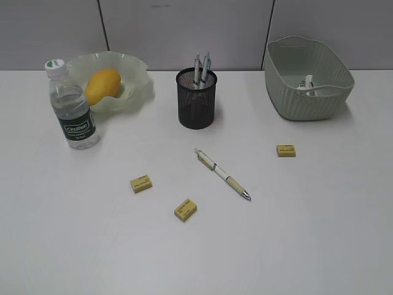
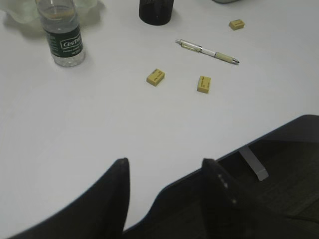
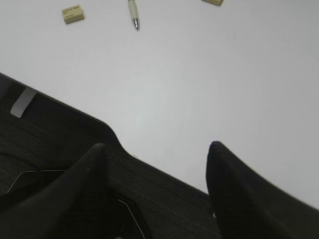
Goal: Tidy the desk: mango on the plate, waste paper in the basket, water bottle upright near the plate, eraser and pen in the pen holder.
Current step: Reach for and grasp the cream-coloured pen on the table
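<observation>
Well beyond both spread grippers (empty) lies the pen (image 1: 222, 174).

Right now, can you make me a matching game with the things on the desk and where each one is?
Things:
1. mango
2. water bottle
3. pen
4. waste paper

Places:
A. inside the basket
B. lying flat on the desk, in front of the pen holder
C. on the plate
D. standing upright, just in front of the plate

Pairs: 1-C, 2-D, 3-B, 4-A
</observation>
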